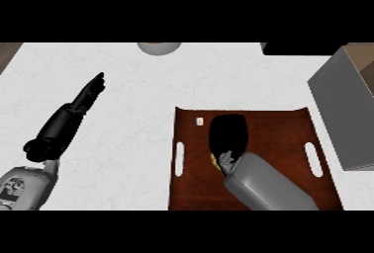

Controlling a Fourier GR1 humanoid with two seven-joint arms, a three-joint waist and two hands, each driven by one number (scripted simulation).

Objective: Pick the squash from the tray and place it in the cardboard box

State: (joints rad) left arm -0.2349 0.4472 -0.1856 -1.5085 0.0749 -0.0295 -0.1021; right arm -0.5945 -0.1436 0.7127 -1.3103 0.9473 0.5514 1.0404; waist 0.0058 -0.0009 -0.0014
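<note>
Brown tray [292, 128] bears a small unreadable white label [199, 121].

White marbled table [146, 99] is spanning my view. Grey rounded object [159, 47] is sitting at its far edge, partly cut off. Dark patch [300, 48] is showing at far right corner.
</note>
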